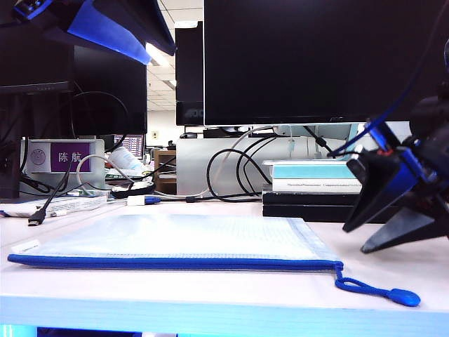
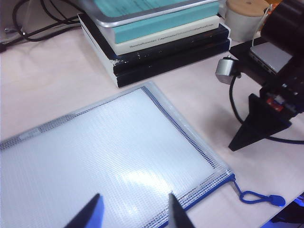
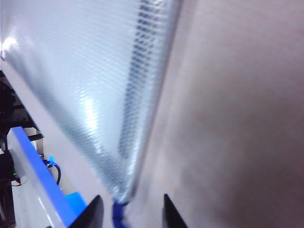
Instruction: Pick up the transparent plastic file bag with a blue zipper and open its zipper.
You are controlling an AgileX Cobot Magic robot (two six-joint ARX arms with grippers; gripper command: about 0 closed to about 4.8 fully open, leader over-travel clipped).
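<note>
The file bag (image 1: pixel 175 239) lies flat on the white table, a translucent mesh pouch. Its blue zipper (image 1: pixel 168 262) runs along the near edge and ends in a cord loop with an oval tab (image 1: pixel 403 296). My left gripper (image 2: pixel 135 203) hovers open high above the bag's zipper side (image 2: pixel 118 161), nothing between its fingers; in the exterior view it hangs at the upper left (image 1: pixel 161 55). My right gripper (image 3: pixel 129 205) stands open, low over the table at the bag's right corner (image 1: pixel 356 239). The blue cord (image 3: pixel 118 214) starts between its tips, ungripped.
A stack of books (image 1: pixel 316 186) sits behind the bag's far right corner. Monitors (image 1: pixel 316 63) and loose cables (image 1: pixel 231 175) fill the back. A grey box with a purple label (image 1: pixel 66 158) stands at the back left. A silver camera is mounted on the right arm.
</note>
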